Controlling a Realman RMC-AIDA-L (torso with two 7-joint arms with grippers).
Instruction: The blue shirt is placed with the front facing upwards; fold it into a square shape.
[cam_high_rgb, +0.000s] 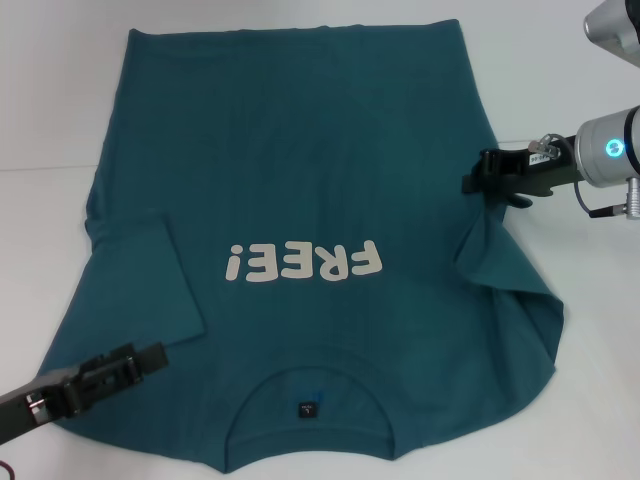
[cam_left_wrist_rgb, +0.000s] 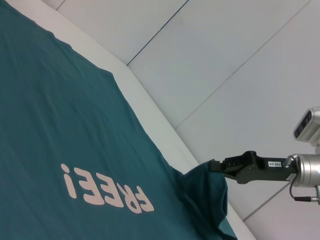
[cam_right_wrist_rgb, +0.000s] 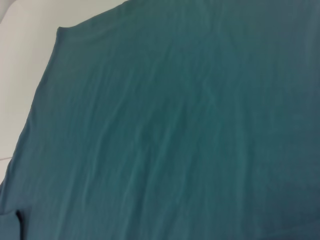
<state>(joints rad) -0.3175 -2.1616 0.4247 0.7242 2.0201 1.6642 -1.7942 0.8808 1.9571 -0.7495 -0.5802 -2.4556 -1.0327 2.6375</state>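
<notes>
The blue shirt (cam_high_rgb: 300, 150) lies front up on the white table (cam_high_rgb: 50, 110), with its collar (cam_high_rgb: 305, 440) nearest me and the cream "FREE!" lettering (cam_high_rgb: 303, 263) on the chest. The sleeve on the left (cam_high_rgb: 150, 270) lies folded inward onto the body. My right gripper (cam_high_rgb: 478, 185) is shut on the edge of the sleeve on the right (cam_high_rgb: 490, 250) and holds it bunched up above the table. The left wrist view shows that gripper (cam_left_wrist_rgb: 216, 167) pinching the cloth (cam_left_wrist_rgb: 205, 192). My left gripper (cam_high_rgb: 150, 358) hovers over the shirt's near left shoulder. The right wrist view shows teal cloth (cam_right_wrist_rgb: 175, 135) and a strip of white table.
Bare white table surrounds the shirt on the left (cam_high_rgb: 40, 200) and right (cam_high_rgb: 590, 330). The table's far edge (cam_left_wrist_rgb: 145, 100) runs close behind the shirt's hem. The right arm's silver wrist (cam_high_rgb: 610, 150) hangs over the table's right side.
</notes>
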